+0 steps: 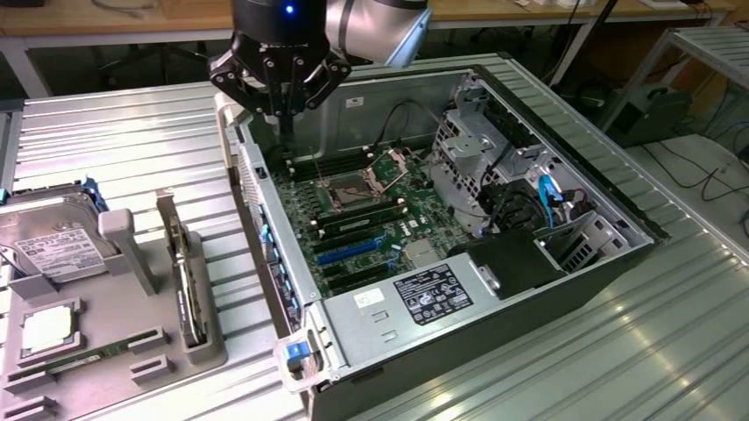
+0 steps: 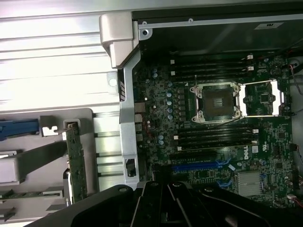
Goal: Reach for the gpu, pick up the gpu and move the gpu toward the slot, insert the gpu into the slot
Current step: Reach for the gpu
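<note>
**Plainly: reaching for the gpu, fingers clenched on nothing**

I am hovering above the corner of the open computer case (image 1: 252, 132), and my gripper (image 1: 284, 132) is pointing straight down over the edge of the motherboard (image 1: 363, 219). My 2 fingers are pressing together and carrying nothing.

The gpu (image 1: 191, 289) is standing on its long edge in the grey holder (image 1: 153, 351) on the metal table (image 1: 117, 140). It is outside the case, on the exterior view's left and well apart from me. Its silver bracket (image 2: 71, 127) is showing at 1 end of the card. The blue slot (image 1: 351, 252), which I am taking to be the target, is lying bare on the board.

I am judging the reach to be the step in hand, with nothing lifted yet. To do it well, I am thinking of 3 things:
- Clenched fingers would be striking the card's top edge, so they need to be parting before any descent.
- The jaws should be lining up across the card's thin faces, near the middle of its length, so it is not tipping in the grip.
- The case wall is standing between me and the holder, and the holder's upright post (image 1: 123, 250) is rising just beside the card, so both need clearing from above.
</note>
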